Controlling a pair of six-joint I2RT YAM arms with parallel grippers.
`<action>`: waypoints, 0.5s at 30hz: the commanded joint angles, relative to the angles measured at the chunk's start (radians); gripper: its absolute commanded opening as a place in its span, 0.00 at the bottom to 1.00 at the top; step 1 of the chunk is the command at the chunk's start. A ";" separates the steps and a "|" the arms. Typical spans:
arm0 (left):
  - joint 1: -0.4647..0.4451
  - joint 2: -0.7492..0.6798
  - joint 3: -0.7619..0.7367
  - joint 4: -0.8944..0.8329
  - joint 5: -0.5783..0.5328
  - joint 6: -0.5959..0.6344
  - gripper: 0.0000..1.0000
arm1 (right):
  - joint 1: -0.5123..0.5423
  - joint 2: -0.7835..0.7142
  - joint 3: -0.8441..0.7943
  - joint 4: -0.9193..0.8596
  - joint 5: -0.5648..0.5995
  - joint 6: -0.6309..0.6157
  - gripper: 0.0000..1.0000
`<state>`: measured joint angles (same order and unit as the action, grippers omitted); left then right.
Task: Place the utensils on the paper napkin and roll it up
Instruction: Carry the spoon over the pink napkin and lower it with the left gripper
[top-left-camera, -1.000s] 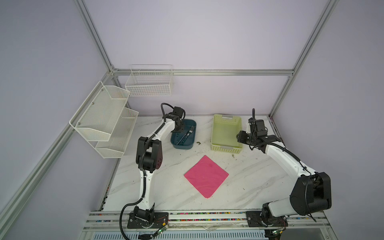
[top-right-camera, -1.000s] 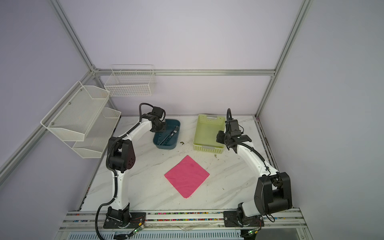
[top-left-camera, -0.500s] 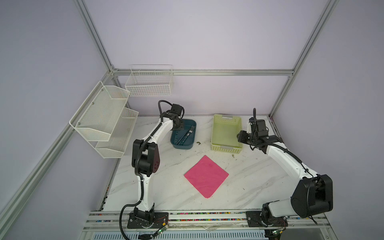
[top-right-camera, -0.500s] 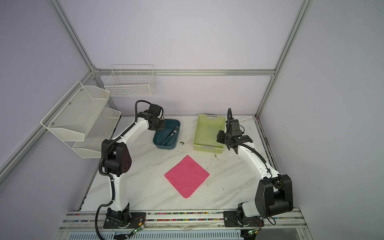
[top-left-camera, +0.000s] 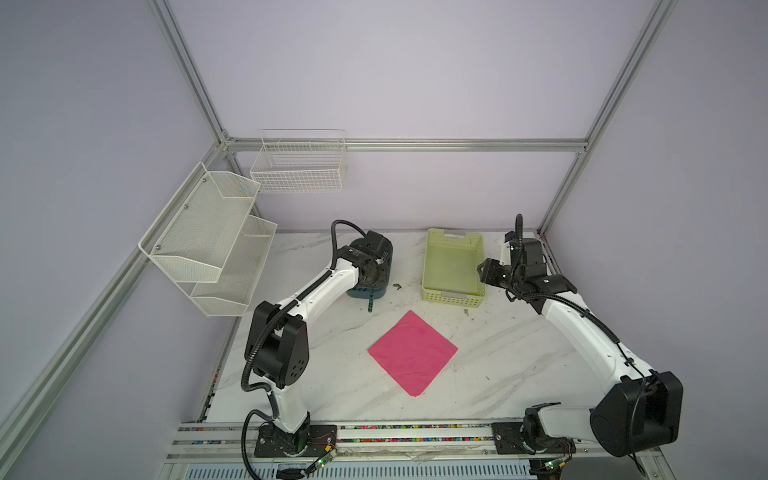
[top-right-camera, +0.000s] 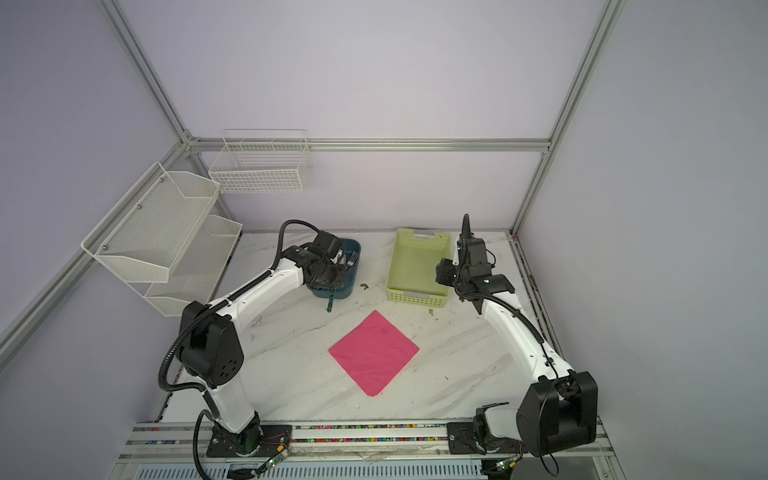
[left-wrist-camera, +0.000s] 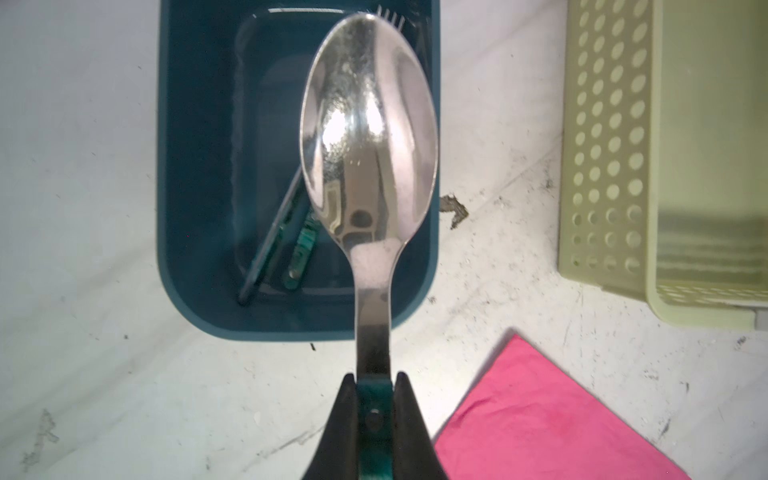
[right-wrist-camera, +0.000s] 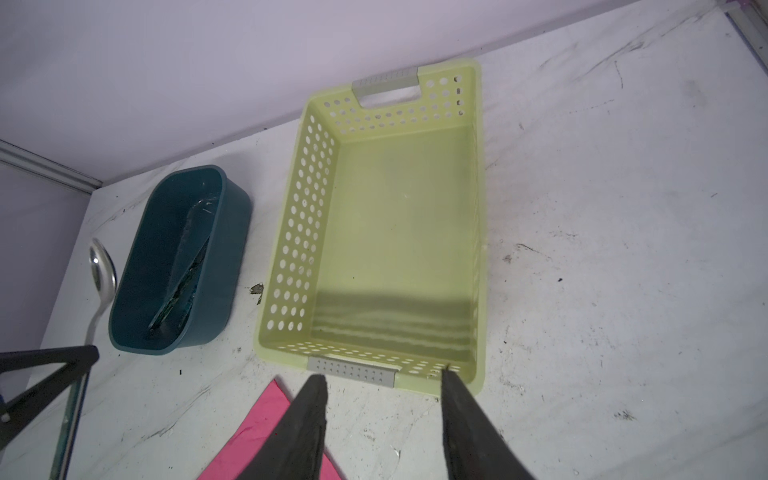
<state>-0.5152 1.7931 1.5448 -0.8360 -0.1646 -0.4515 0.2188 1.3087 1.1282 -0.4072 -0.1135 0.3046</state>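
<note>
My left gripper (left-wrist-camera: 374, 382) is shut on the teal handle of the spoon (left-wrist-camera: 368, 124), and its silver bowl hangs over the teal tub (left-wrist-camera: 187, 166). The fork's handle (left-wrist-camera: 301, 249) and the knife's (left-wrist-camera: 270, 241) lie inside that tub. In both top views the spoon handle (top-left-camera: 369, 302) (top-right-camera: 329, 303) sticks out past the tub's near wall. The pink paper napkin (top-left-camera: 412, 352) (top-right-camera: 373, 352) lies flat on the table as a diamond, with nothing on it. My right gripper (right-wrist-camera: 384, 378) is open and empty, above the near right corner of the green basket (right-wrist-camera: 291, 249).
The pale green basket (top-left-camera: 453, 297) stands at the back, right of the tub (top-left-camera: 361, 293). White wire shelves (top-left-camera: 216, 237) hang on the left wall and a wire basket (top-left-camera: 299, 166) on the back wall. Small dark crumbs (top-left-camera: 397, 286) dot the marble.
My left arm has swung and drawn the spoon up out of the tub toward the near side. The right arm has barely moved.
</note>
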 joint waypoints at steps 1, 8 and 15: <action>-0.054 -0.090 -0.095 0.029 -0.031 -0.119 0.00 | -0.003 -0.030 -0.027 -0.030 -0.015 -0.014 0.47; -0.186 -0.143 -0.236 0.076 -0.047 -0.326 0.00 | -0.003 -0.052 -0.040 -0.038 -0.020 -0.040 0.48; -0.326 -0.112 -0.296 0.094 -0.098 -0.502 0.00 | -0.003 -0.062 -0.035 -0.038 -0.037 -0.048 0.48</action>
<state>-0.8047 1.6882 1.2911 -0.7776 -0.2134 -0.8303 0.2188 1.2739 1.1011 -0.4244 -0.1398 0.2745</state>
